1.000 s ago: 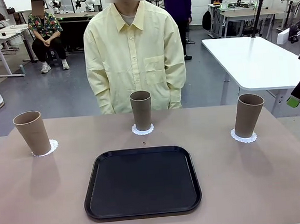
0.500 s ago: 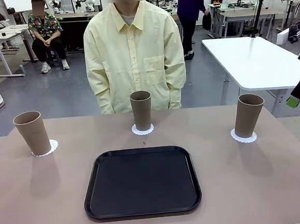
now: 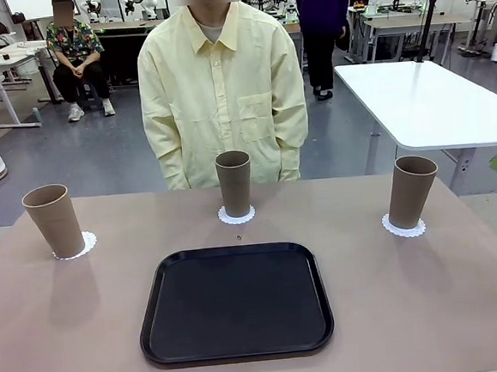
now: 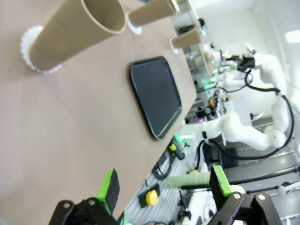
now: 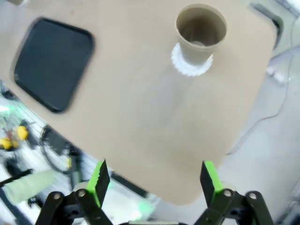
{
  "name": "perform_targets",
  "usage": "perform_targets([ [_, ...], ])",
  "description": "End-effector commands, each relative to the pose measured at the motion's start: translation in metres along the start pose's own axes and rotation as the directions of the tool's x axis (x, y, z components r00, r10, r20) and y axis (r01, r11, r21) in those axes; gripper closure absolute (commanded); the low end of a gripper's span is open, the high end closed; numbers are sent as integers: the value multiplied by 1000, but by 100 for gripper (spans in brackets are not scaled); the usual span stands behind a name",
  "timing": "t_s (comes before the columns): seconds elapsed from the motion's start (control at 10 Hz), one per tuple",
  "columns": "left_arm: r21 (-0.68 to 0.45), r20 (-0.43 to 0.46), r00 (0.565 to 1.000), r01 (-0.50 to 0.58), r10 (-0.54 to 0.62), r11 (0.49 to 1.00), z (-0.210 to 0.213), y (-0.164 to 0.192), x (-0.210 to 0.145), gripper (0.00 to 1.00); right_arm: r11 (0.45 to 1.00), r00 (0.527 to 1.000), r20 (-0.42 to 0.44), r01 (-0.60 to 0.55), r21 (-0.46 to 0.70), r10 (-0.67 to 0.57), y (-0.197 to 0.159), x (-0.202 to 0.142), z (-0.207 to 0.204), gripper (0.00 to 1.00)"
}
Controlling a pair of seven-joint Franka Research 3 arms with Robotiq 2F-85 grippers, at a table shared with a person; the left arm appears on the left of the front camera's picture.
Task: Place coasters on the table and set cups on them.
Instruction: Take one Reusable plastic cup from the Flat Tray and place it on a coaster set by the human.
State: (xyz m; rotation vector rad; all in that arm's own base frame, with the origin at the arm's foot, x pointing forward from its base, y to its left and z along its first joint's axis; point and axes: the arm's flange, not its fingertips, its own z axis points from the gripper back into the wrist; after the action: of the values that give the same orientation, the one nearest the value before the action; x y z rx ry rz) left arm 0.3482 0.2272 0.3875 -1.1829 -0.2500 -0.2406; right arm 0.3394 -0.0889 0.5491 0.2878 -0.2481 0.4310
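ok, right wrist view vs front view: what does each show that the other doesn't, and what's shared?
Right wrist alone: both jaws of its own right gripper, open and empty, above the table's near corner, and the inside of the right cup.

Front alone: the person standing at the far side, the left cup and the whole middle cup, each on its coaster.

Both: the right cup upright on its coaster, the black tray and the table.
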Motion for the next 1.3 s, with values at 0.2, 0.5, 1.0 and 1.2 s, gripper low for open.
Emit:
perform_targets([
  [0.2,3,-2,1000,3,-3,1000,0,-2,0,0,881,953,-34,293,370,-303,-84,-2,-3,0],
  [0.5,3,-2,1000,3,-3,1000,0,-2,0,0,765,953,9,238,598,-303,-127,-18,-15,0],
  [1.0,3,-2,1000,3,-3,1000,0,-2,0,0,672,950,93,141,727,-300,-158,-65,-35,0],
  [1.2,3,-2,1000,3,-3,1000,0,-2,0,0,649,950,80,145,747,-303,-163,-70,-38,0],
])
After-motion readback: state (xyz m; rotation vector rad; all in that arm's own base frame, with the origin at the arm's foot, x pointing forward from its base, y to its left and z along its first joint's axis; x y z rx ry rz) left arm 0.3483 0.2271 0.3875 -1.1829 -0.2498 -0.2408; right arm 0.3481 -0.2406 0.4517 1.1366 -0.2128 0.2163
